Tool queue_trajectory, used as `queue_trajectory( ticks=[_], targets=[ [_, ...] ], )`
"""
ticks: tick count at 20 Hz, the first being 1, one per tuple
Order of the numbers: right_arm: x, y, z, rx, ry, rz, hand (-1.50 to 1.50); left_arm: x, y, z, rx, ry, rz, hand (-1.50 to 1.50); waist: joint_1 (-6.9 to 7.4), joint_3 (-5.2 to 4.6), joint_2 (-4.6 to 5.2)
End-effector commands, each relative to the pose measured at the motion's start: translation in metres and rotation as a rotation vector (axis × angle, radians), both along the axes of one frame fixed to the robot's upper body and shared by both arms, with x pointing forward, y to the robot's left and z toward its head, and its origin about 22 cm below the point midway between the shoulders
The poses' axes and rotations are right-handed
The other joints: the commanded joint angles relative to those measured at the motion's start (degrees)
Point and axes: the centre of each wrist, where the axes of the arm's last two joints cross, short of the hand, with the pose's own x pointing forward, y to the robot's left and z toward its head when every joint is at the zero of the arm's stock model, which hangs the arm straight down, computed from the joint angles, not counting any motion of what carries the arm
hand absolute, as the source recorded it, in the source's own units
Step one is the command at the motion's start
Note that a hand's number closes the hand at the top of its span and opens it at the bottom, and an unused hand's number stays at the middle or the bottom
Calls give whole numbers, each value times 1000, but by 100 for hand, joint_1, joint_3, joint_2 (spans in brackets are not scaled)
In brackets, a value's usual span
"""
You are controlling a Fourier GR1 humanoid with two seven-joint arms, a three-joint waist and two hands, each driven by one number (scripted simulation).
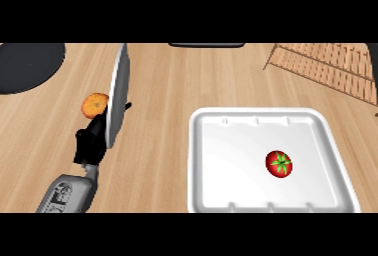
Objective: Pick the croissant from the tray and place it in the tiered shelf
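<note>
Near right on counter (170, 100): white tray (207, 165) holding tomato (279, 163). Left: left hand (92, 142) behind tilted plate (117, 95), grip unclear; orange (94, 105) beside. Far right: wooden shelf (332, 65).

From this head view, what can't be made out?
- Croissant: none shows; white tray holds only a tomato.
- Left hand: fingers hidden behind a grey upright plate; an orange item is partly hidden too.
- Right hand: only a dark sliver shows at the far right edge.
- Wooden tiered shelf: cut by the right edge.
</note>
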Motion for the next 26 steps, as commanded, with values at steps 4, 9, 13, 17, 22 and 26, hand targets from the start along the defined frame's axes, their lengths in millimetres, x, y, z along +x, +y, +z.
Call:
queue_trajectory(
  ticks=[4,9,13,17,22,26],
  targets=[
    [2,-32,-23,111,-226,87,150,4,-5,6,-1,-19,-2,0,19,1,16],
    [4,-59,-12,138,-234,88,150,-14,-7,-1,8,5,-19,0,70,-1,13],
    [7,-61,-18,110,-228,108,150,-2,-2,4,-3,-9,-9,0,22,-3,5],
    [3,-86,-37,103,-93,-184,-150,-2,-1,7,-6,-5,11,0,-38,-16,-21],
    [-4,-91,-34,129,-101,-197,-150,-11,13,-9,-11,-4,23,0,-132,-9,-58],
    [-3,-81,-37,201,-196,-155,-150,-3,0,0,2,-5,18,0,-99,-5,-43]
  ],
)
